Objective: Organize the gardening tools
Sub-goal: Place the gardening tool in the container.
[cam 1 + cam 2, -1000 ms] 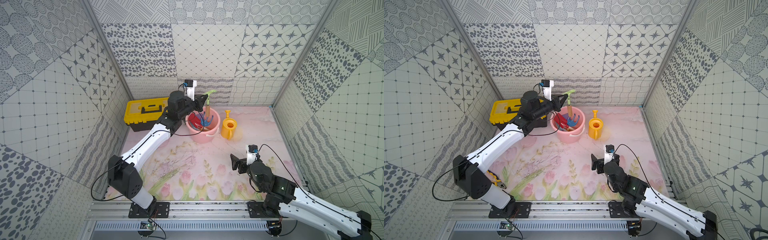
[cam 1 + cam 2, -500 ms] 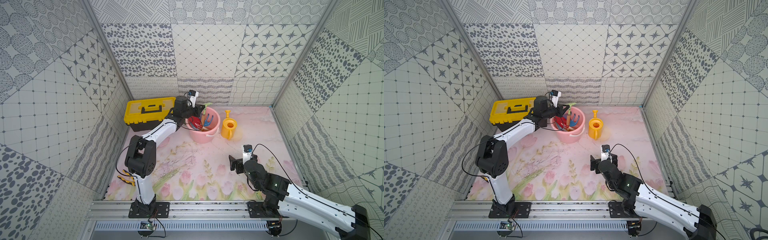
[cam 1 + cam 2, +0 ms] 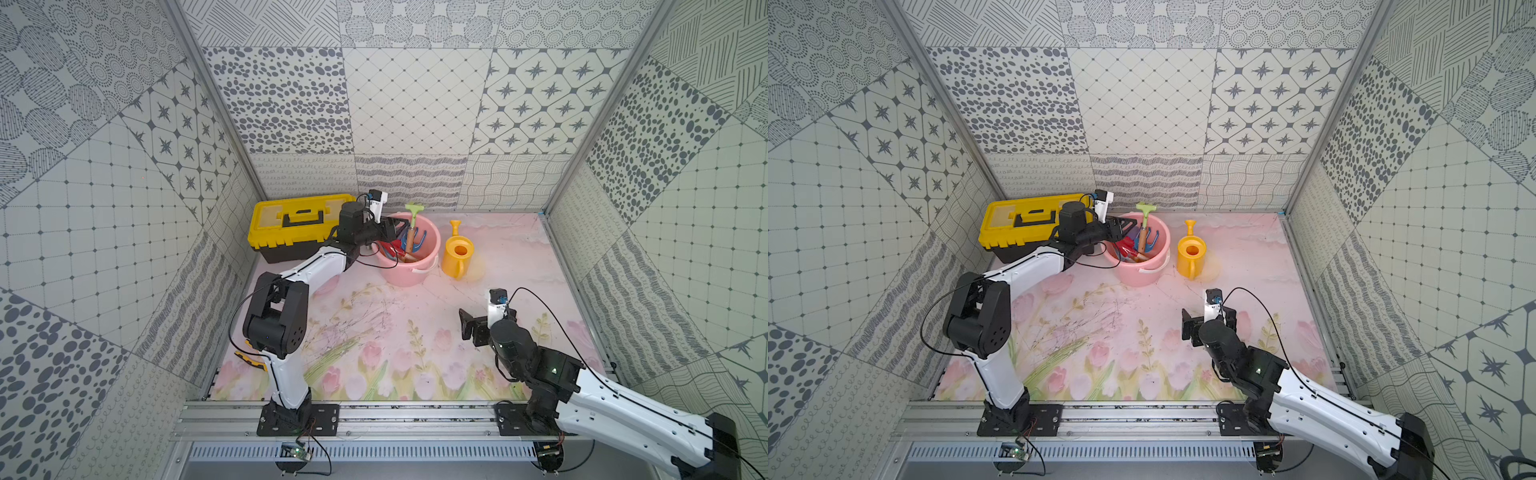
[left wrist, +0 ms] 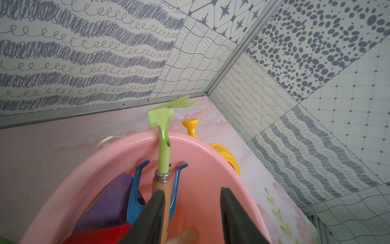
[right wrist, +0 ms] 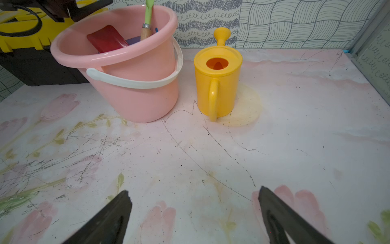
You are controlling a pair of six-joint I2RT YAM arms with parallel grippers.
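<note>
The green rake stands in the pink bucket, with your left pincer parted around its handle.
One finger sits just beside the wooden handle and the other stands clear, so nothing is gripped. The red spade, blue fork and purple scoop share that bucket. Your right pincer hangs wide apart over the counter, holding nothing.

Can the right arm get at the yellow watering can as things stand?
Probably yes. The right gripper is open and faces the yellow watering can; only bare mat lies between them. The pink bucket stands beside the can, not in the way.
</note>
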